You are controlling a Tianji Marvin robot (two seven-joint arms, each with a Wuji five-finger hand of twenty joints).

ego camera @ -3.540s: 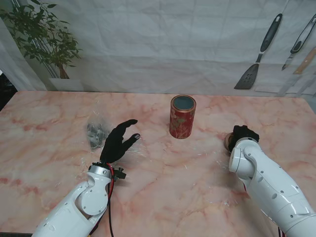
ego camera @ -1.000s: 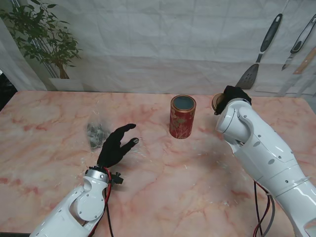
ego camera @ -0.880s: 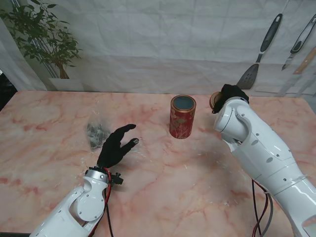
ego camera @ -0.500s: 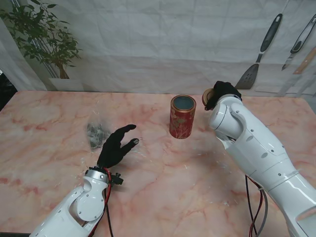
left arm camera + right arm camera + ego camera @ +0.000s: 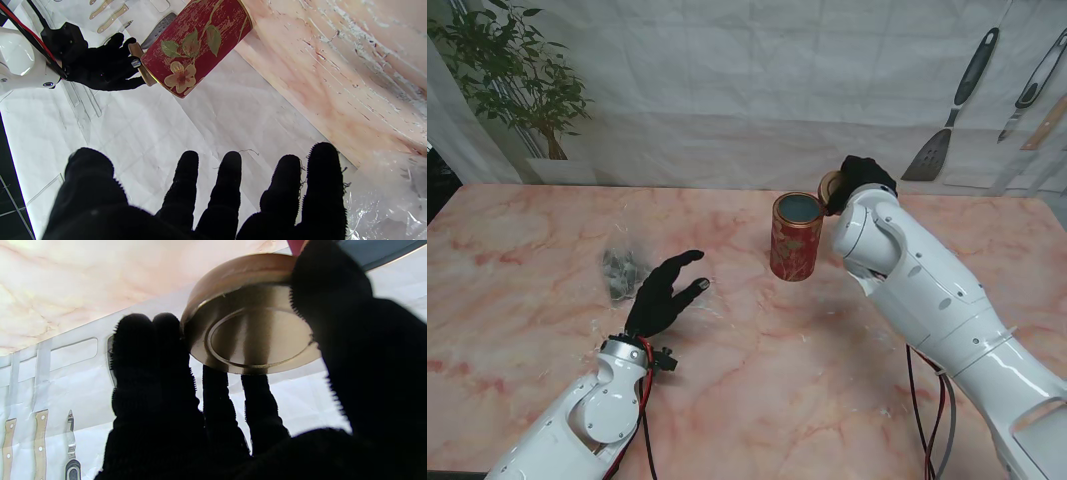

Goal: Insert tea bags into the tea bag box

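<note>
My right hand [image 5: 863,176] is closed around the lid [image 5: 831,189], a shallow gold disc. In the right wrist view the fingers [image 5: 156,350] press its rim on one side and the thumb covers the other, so the grip looks firm. The lid is tilted, one edge just beside the far right rim of the tin [image 5: 797,237], a little higher than the mouth. The tin stands upright near the middle of the table [image 5: 827,380], long axis vertical, mouth facing up and open. So from my right fingers the mouth lies to the left, slightly nearer to me and lower.

My left hand [image 5: 662,290] holds nothing, fingers spread, hovering over the table well apart from the tin. The tea bags [image 5: 620,271], a dark bundle in clear wrap, lie just left of it. I cannot tell which way they point.

I judge the right hand is nearer to the tin, the left one to the bags.
</note>
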